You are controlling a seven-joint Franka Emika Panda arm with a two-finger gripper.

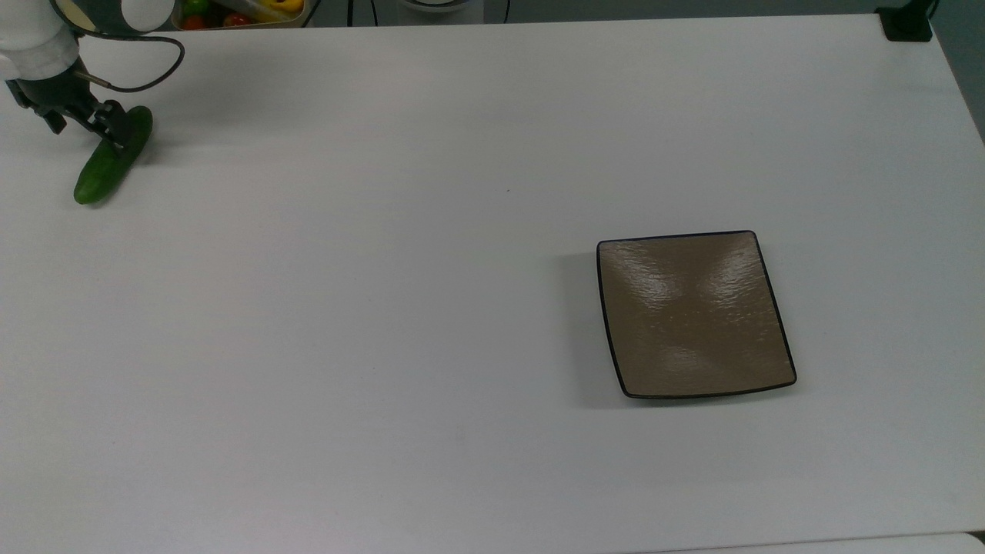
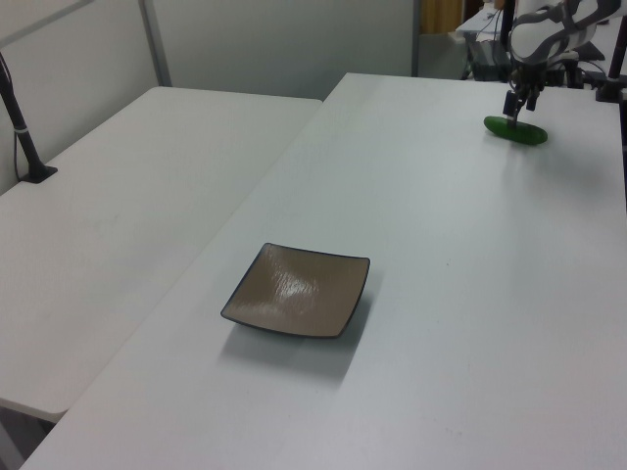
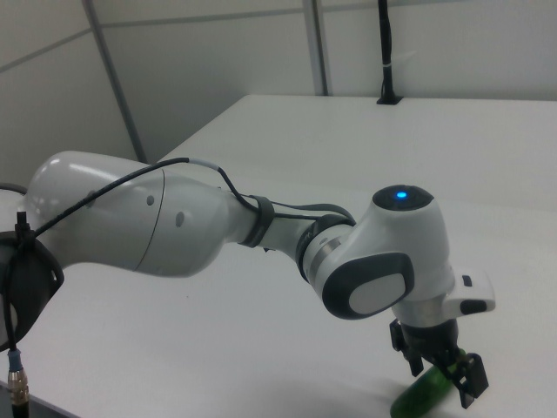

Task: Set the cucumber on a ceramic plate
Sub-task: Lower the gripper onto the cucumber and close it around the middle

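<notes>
The dark-green cucumber (image 1: 108, 165) lies at an angle near the far left edge of the white table in the top view. My gripper (image 1: 85, 127) is low over its upper end and open, with one finger on each side of it. The left view has the gripper (image 2: 513, 111) right above the cucumber (image 2: 527, 135). From the right view the gripper (image 3: 444, 376) straddles the cucumber (image 3: 418, 399). The square tan-brown ceramic plate (image 1: 692, 315) with a black rim sits bare far to the top view's right, and shows as the plate (image 2: 299, 291) in the left view.
A container of coloured vegetables (image 1: 238, 11) stands beyond the table's back edge near the arm. A black clamp (image 1: 908, 23) sits at the back right corner. In the left view a second white table (image 2: 118, 196) adjoins, with a black post (image 2: 24, 127).
</notes>
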